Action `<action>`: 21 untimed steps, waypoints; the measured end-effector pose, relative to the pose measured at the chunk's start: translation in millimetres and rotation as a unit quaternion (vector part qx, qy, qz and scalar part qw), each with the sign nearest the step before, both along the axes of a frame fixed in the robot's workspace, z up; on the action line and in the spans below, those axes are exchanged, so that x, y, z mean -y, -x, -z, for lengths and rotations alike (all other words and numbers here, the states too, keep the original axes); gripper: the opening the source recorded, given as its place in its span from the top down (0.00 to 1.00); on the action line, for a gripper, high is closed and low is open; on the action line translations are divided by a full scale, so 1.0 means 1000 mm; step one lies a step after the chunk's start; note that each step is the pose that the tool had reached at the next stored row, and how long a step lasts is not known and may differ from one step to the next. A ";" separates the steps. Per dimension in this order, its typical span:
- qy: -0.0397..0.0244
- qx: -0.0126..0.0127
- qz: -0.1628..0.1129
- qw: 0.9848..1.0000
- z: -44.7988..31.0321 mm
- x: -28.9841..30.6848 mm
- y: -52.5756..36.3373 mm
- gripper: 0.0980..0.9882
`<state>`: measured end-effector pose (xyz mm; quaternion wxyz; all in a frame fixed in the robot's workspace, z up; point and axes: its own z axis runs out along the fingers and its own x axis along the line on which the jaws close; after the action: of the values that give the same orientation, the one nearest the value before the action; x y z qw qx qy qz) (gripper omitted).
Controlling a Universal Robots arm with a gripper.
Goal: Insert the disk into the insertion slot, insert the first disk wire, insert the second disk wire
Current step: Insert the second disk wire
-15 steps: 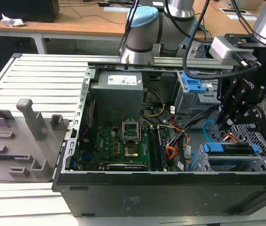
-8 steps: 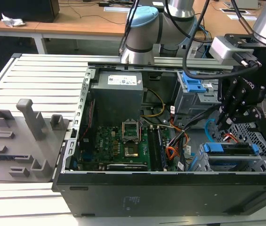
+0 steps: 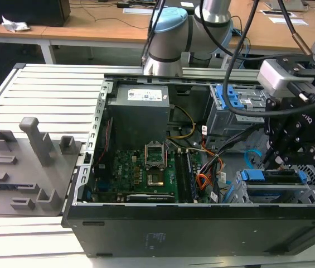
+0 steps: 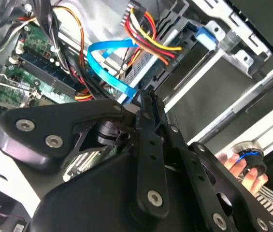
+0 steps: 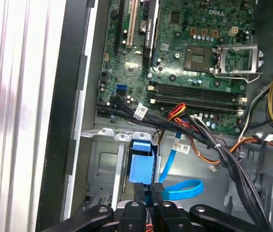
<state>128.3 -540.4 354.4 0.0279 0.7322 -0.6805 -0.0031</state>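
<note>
Working down at the insertion slot (image 3: pixel 308 187), the gripper (image 3: pixel 273 162) is seen just above the disk (image 3: pixel 271 177), which already sits inside that metal cage. So the disk step is judged done, and a wire step is judged to be in hand.

The jaws look pressed close together, right beside the end of the second disk wire (image 5: pixel 182 188). Whether the plug is pinched cannot be told.

The second disk wire is a thin, flat, light-blue cable. It makes a loop just beside the disk's blue carrier. The first disk wire (image 4: pixel 148 34) is a bunch of red and orange wires, hanging near the cage.

The next move is judged to need a small, careful push, with the plug lined up straight with the back of the disk.
</note>
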 end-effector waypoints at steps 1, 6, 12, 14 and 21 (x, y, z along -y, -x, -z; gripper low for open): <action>0.000 0.000 0.010 1.000 0.0016 0.0000 -0.0001 0.93; 0.000 -0.001 0.034 0.999 0.0067 -0.0012 -0.0083 0.93; 0.000 -0.002 0.034 0.999 0.0107 -0.0022 -0.0175 0.93; 0.000 -0.002 0.034 0.999 0.0113 -0.0019 -0.0179 0.93; 0.000 -0.002 0.034 0.999 0.0119 0.0023 -0.0188 0.93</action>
<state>147.1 -542.8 342.5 0.0291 0.7084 -0.7052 -0.0055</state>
